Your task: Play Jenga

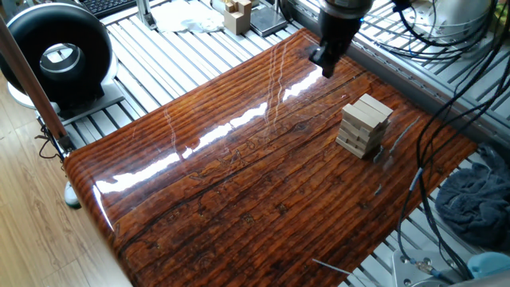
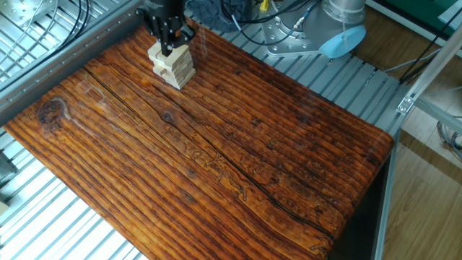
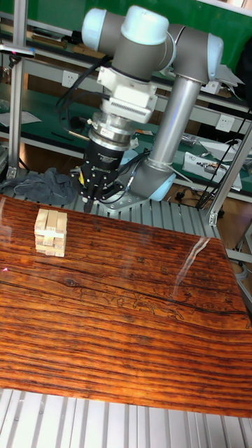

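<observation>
The Jenga tower (image 1: 365, 125) of pale wooden bars stands in short crosswise layers near the right side of the glossy wooden table (image 1: 239, 183). It also shows in the other fixed view (image 2: 172, 65) and the tall view (image 3: 51, 232). My gripper (image 1: 326, 64) hangs above the table's far edge, up and left of the tower, apart from it. In the other fixed view the gripper (image 2: 170, 45) partly covers the tower's top. In the tall view the gripper (image 3: 95, 201) is to the tower's right. The fingers come to a single tip and hold nothing.
A cluster of tan wooden pieces (image 1: 237, 14) sits off the table at the back. A black round device (image 1: 60, 56) stands at the left. Cables (image 1: 446, 104) and a grey cloth (image 1: 476, 199) lie along the right side. A metal slat frame surrounds the table.
</observation>
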Motion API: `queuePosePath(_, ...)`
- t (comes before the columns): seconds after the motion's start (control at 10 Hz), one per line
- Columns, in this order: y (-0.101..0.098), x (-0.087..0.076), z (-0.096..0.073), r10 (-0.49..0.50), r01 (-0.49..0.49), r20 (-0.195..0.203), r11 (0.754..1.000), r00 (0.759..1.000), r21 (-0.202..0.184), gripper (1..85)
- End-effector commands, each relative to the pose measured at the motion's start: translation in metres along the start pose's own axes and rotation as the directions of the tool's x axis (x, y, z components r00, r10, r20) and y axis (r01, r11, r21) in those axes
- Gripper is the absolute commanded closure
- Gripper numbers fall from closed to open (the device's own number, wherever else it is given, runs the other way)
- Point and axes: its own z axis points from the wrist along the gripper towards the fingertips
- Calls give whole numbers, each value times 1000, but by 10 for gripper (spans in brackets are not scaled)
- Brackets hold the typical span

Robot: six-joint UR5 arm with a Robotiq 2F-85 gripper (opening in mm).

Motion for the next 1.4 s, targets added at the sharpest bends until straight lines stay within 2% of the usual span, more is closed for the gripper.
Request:
queuePosePath(0.0, -10, 14, 12, 27, -27, -16, 1000, 1000, -10, 727)
queuePosePath(0.2, -11, 15, 18, 32, -32, 1, 999, 999, -30, 710)
queuePosePath(0.4, -8, 15, 18, 23, -23, -1, 999, 1000, -41, 707)
queuePosePath(0.6, -1, 13, 18, 37, -37, 6, 997, 999, -68, 700)
queuePosePath(0.9, -4, 10, 18, 86, -85, 15, 995, 996, -59, 700)
queuePosePath(1.0, -9, 10, 18, 100, -100, 15, 994, 995, -39, 700)
queuePosePath(1.1, -14, 7, 18, 124, -123, 30, 992, 992, -21, 700)
queuePosePath(1.3, -19, -7, 17, 228, -227, 85, 974, 970, -18, 700)
